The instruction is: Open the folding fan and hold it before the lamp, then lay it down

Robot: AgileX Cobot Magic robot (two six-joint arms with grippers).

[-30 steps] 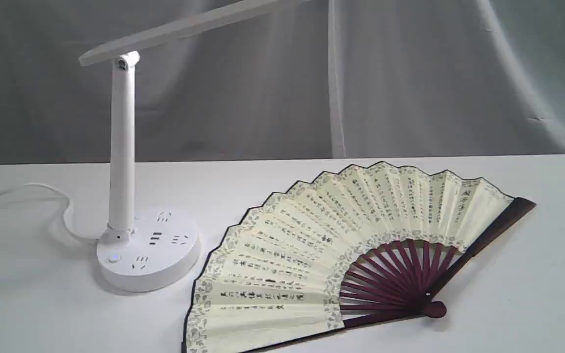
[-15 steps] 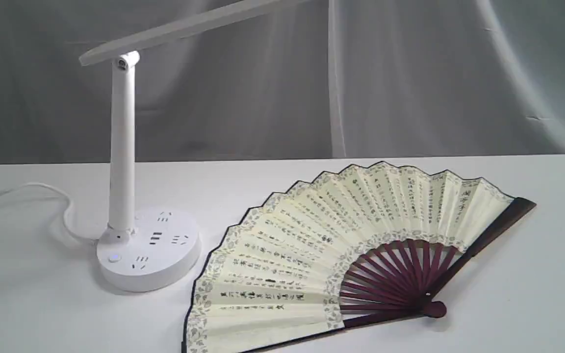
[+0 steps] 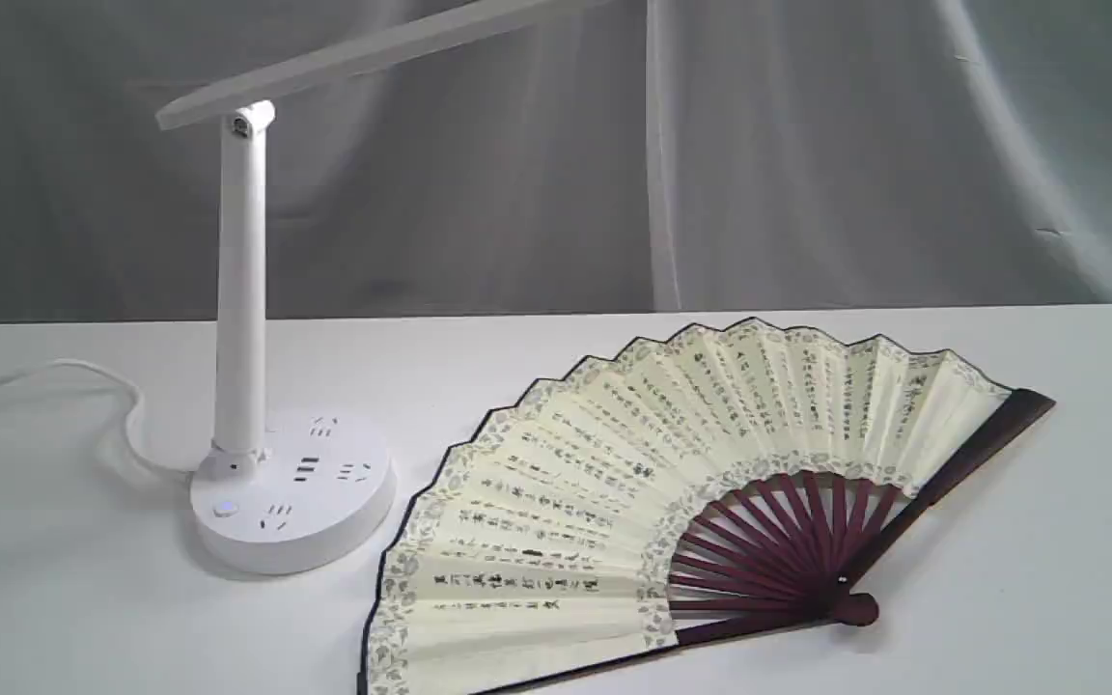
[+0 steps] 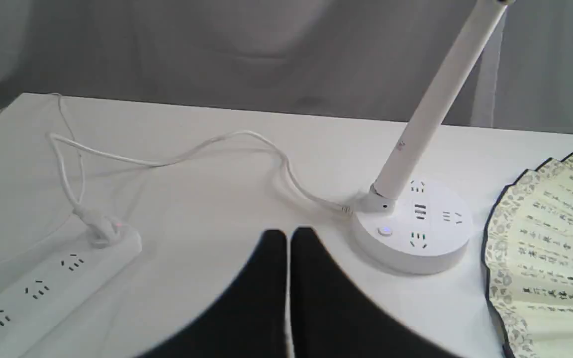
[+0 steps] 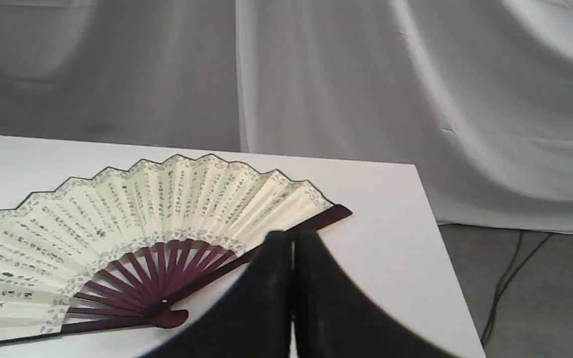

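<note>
Large pleated paper folding fan (image 3: 604, 483): cream leaf, black calligraphy columns, grey floral border, thin black edge, dark maroon ribs and guards. Tall plastic desk lamp (image 3: 240, 290): all white, dark socket slots, faint bluish button. Flat white table (image 3: 54, 598). Grey draped cloth backdrop (image 3: 807, 145). White plastic power strip (image 4: 43, 288), white cable (image 4: 241, 132). Left gripper (image 4: 288, 237) and right gripper (image 5: 292, 238): black.
</note>
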